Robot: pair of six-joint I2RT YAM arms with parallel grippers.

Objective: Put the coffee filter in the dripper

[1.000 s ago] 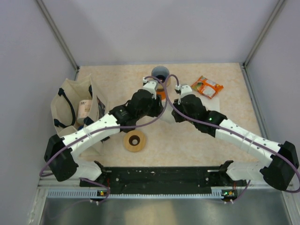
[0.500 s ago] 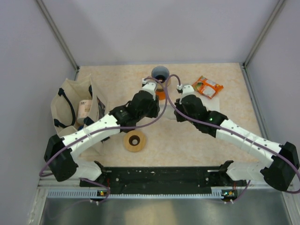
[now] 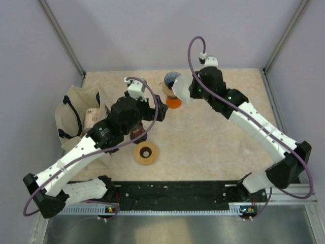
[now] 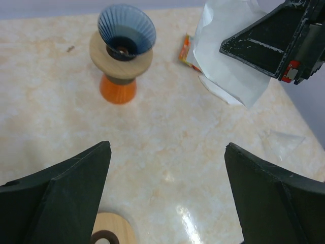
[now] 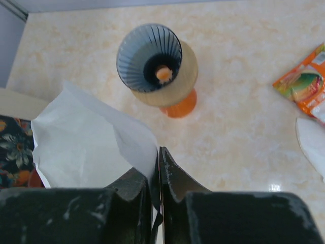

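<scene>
The dripper (image 3: 171,80) is a ribbed blue-grey cone on a wooden disc and an orange foot, standing at the back of the table, empty inside (image 5: 149,57). My right gripper (image 3: 190,90) hangs just right of it, shut on one edge of the white paper coffee filter (image 3: 181,89). The filter (image 5: 86,142) fans out to the left in the air, beside and above the dripper, apart from it. My left gripper (image 3: 160,110) is open with nothing between its fingers (image 4: 167,147), in front of the dripper (image 4: 127,33) and facing it.
A wooden ring (image 3: 145,153) lies on the table in front of the left gripper. A cloth tote bag (image 3: 76,117) with items stands at the left edge. An orange snack packet (image 5: 304,84) lies right of the dripper, with a flat white piece (image 5: 311,145) nearer.
The left gripper opened wide and rose, shifting a little to the left. The right arm rose and swung toward the back with the filter, which now hangs beside the dripper.
</scene>
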